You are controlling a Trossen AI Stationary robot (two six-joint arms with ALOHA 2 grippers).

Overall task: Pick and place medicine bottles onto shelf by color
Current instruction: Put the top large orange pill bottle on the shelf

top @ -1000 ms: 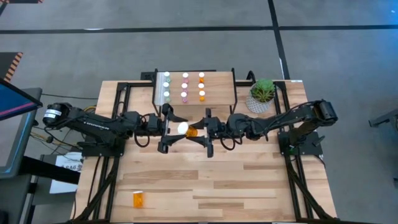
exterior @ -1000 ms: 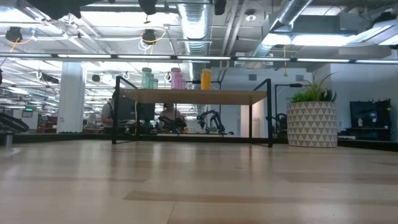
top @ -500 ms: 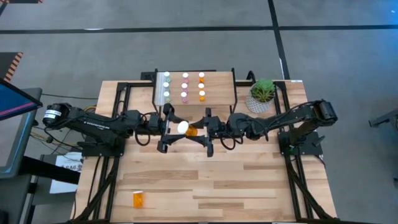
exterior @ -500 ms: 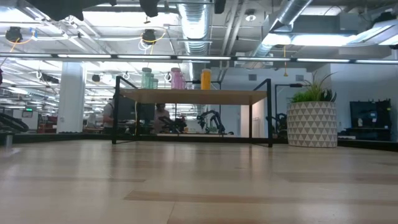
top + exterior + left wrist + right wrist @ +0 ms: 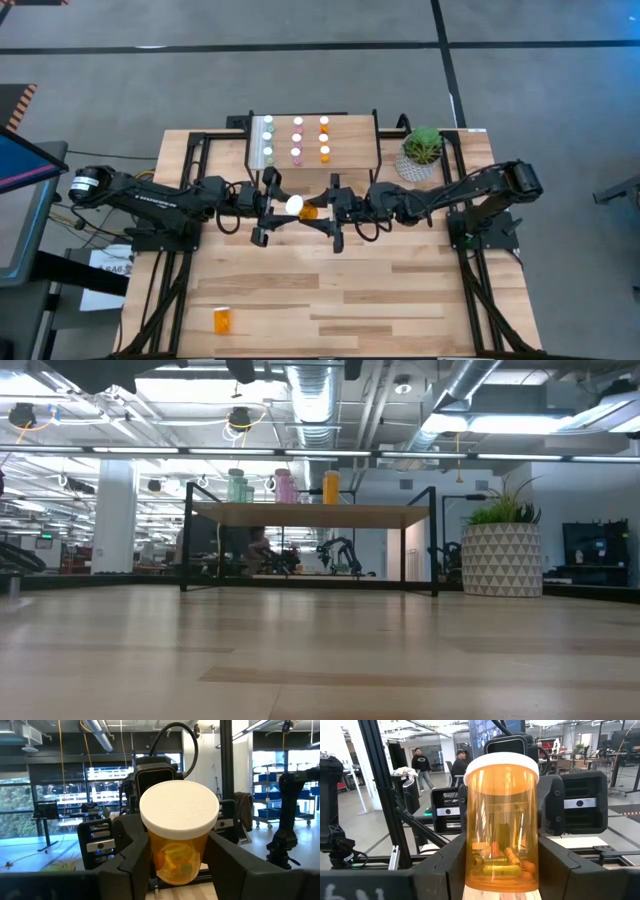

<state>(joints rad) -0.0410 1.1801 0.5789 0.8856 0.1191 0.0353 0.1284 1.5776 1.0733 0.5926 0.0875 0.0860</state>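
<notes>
Just before shelf: right gripper clamps large translucent orange white-capped medicine bottle, held for a handover.
Left gripper: fingers flank the cap end; grip uncertain.
Light wood shelf: bears bottles sorted by colour.

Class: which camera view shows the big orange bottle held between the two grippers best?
The right wrist view: the big orange bottle fills it, pills visible inside. The left wrist view shows mostly its white cap, the high view a small cap and orange sliver, the low view nothing of it.
</notes>
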